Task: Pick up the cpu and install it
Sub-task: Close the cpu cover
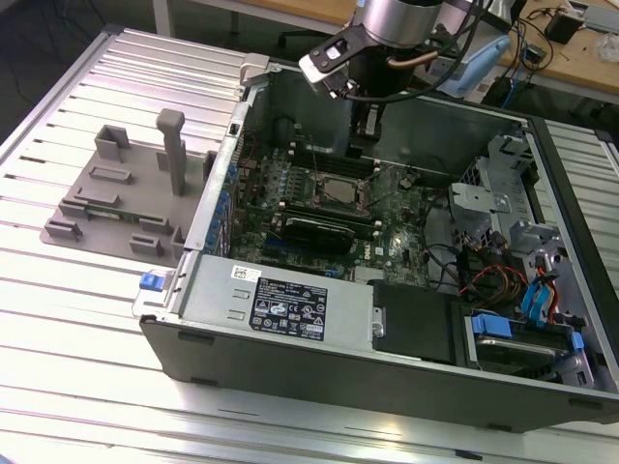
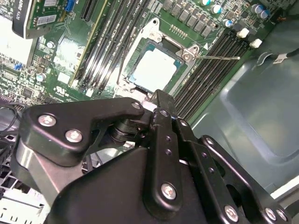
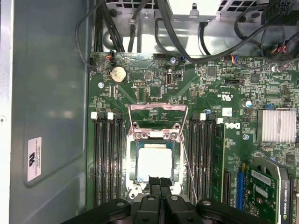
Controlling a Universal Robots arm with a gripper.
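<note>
The cpu (image 3: 154, 161), one chip, lies flat in the motherboard's (image 3: 219, 93) single open socket (image 3: 135, 136), between two banks of memory slots (image 3: 107, 158). My jaws are pressed together, empty, raised above the board.

Exterior view: high, off to one side, looking obliquely down at the open computer case (image 1: 290, 319) on the slatted table (image 1: 77, 319); mid-range, whole case in frame; arm (image 1: 397, 24) enters at upper middle of the frame. First wrist view: on the arm, looking nearly straight down past the gripper (image 3: 160, 181) at the motherboard (image 3: 154, 84); close. Second wrist view: also on the arm, turned roughly the opposite way, tilted, closer still; gripper body large in the foreground. Both wrist views share the cpu (image 2: 156, 70) in its socket and the flanking memory slots (image 3: 107, 158); exterior view has that socket (image 1: 335, 188) small, near frame centre.
</note>
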